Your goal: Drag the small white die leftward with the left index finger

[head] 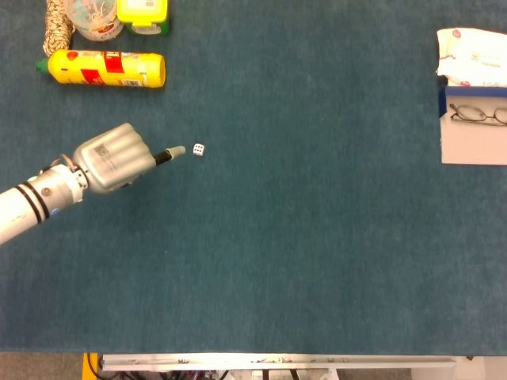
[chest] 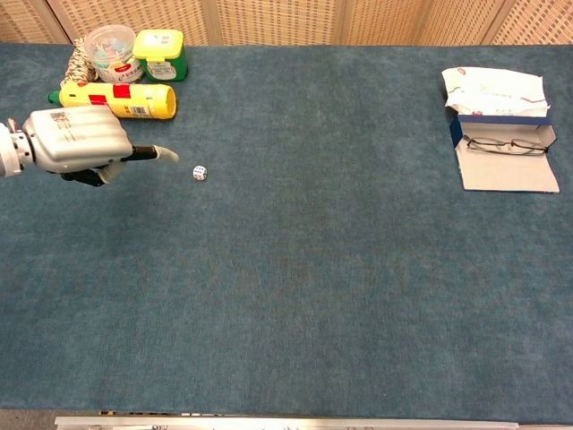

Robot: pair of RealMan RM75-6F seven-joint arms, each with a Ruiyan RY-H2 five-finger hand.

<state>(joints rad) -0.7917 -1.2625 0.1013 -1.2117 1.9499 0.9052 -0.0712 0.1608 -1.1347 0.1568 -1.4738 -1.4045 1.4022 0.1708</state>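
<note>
— Reporting: where is the small white die [head: 199, 149]?

— On the blue cloth [head: 317, 253], just beside my left hand [head: 115, 157]: index finger [head: 173, 152] extended, others curled, holding nothing. Light, tumble-prone; I judge pressing its top safest.

Matt blue cloth table [head: 317, 261]; glossy yellow plastic bottle [head: 107, 69].

The small white die [head: 199, 149] is a tiny cube with dark pips on its faces, too small for the pips to be counted. It sits flat on the blue felt table [head: 301, 253], in the left half of the scene and towards the far side, in open cloth. It lies right of and nearer than the lying yellow bottle [head: 107, 68], apart from it.
</note>
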